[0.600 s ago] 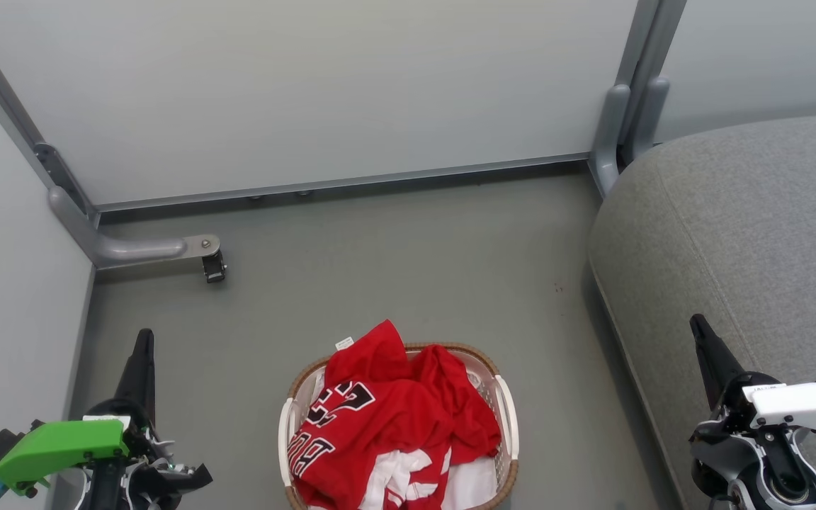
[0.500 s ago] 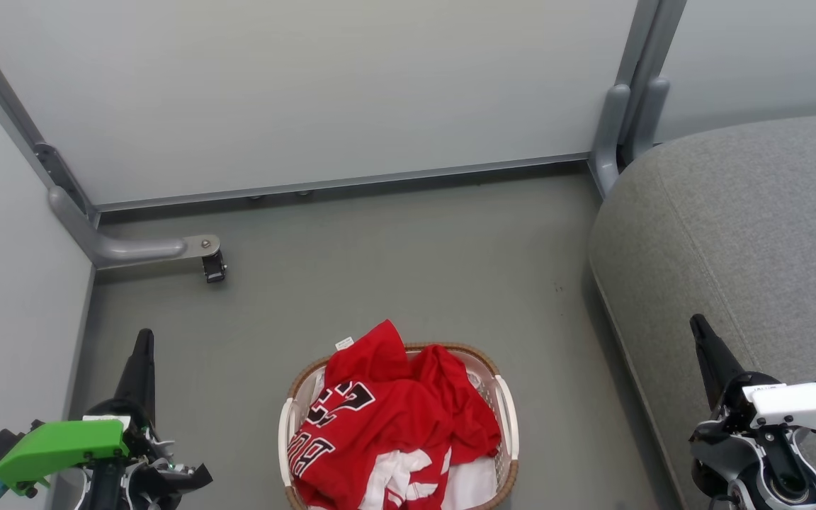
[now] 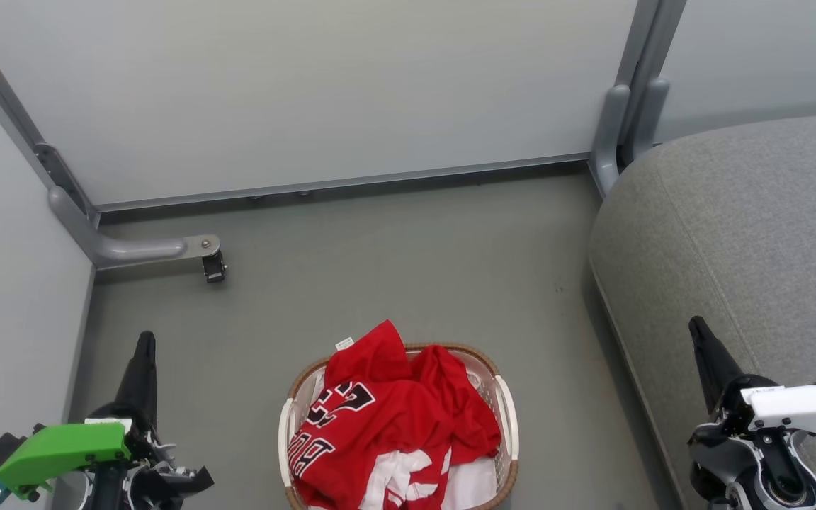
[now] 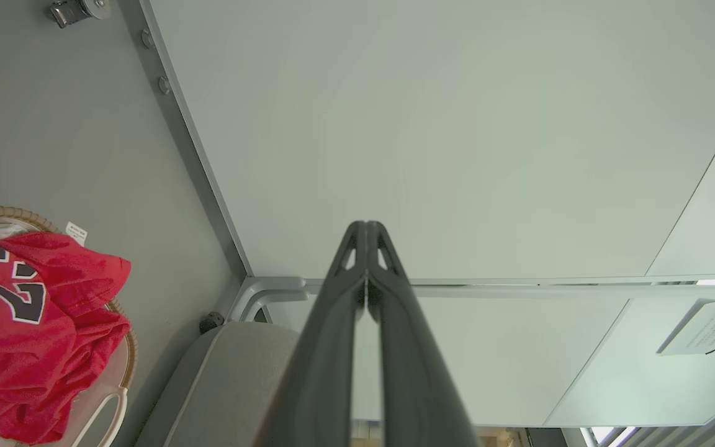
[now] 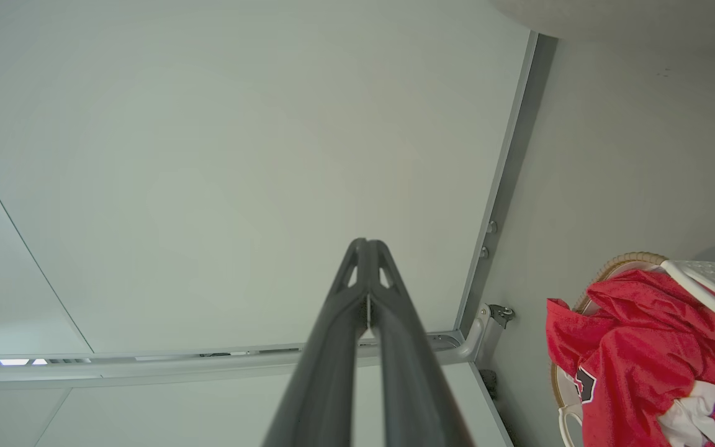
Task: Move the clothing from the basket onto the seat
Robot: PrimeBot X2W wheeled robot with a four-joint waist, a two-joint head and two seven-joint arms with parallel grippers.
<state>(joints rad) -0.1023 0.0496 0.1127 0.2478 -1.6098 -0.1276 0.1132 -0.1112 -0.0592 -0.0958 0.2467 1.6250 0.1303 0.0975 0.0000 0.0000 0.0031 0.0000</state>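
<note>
Head view: red lettered jersey clothing lay in white perforated plastic basket; left gripper, right gripper pressed together, empty. We judged pickup unstarted; next needed spreading, pinching cloth, carrying to grey upholstered seat.

clothing: slightly glossy red jersey cloth. basket: perforated white plastic, brown woven-look rim. seat: matt grey coarse-weave fabric. floor: smooth, matt. wall panels: smooth.

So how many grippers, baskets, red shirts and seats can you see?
Grippers: 2, the left gripper and the right gripper, both shut
Baskets: 1, the basket on the floor
Red shirts: 1, the red shirt lying in the basket
Seats: 1, the grey seat
Total: 5
</note>
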